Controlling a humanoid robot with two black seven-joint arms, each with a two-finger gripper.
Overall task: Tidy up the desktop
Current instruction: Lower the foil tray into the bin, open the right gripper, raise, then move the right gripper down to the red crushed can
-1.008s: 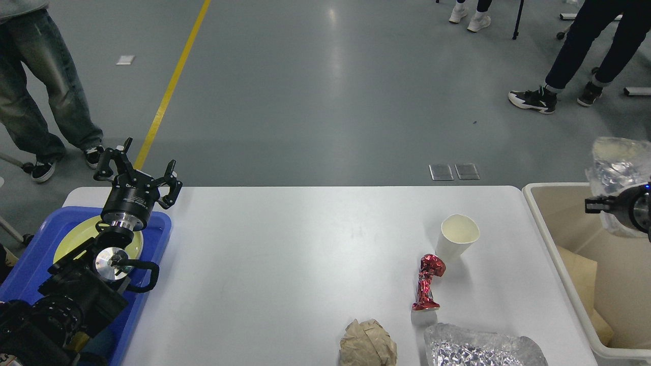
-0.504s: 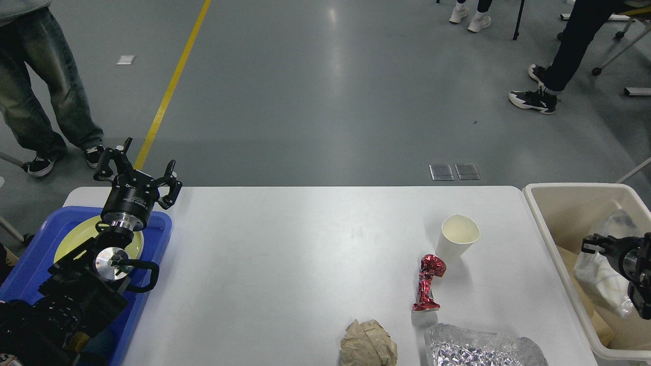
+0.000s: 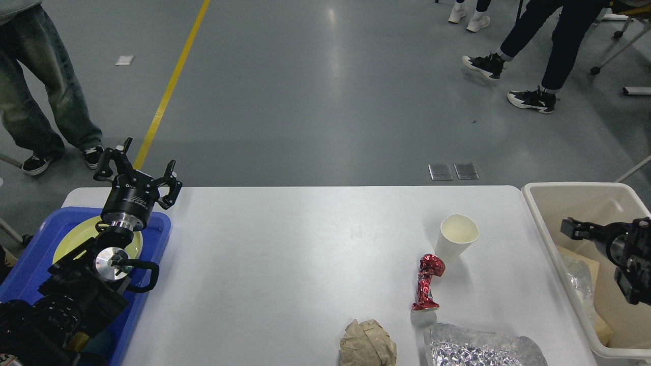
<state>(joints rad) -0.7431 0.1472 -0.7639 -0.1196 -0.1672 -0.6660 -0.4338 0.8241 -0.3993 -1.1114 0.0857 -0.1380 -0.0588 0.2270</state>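
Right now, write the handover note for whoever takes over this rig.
Left claw: open, empty, raised above the blue tray, which holds a yellow plate.
Right claw: over the beige bin; open. Nothing seen in it.
Done: clear plastic wrap lies in the bin.
Left on the desktop: upright paper cup, red foil wrapper, brown paper ball, silver foil at the near edge.

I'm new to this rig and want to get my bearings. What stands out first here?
The crumpled red foil wrapper stands on the white desktop beside a white paper cup. Silver foil and a brown paper ball lie at the near edge. The left gripper hangs open over a blue tray.
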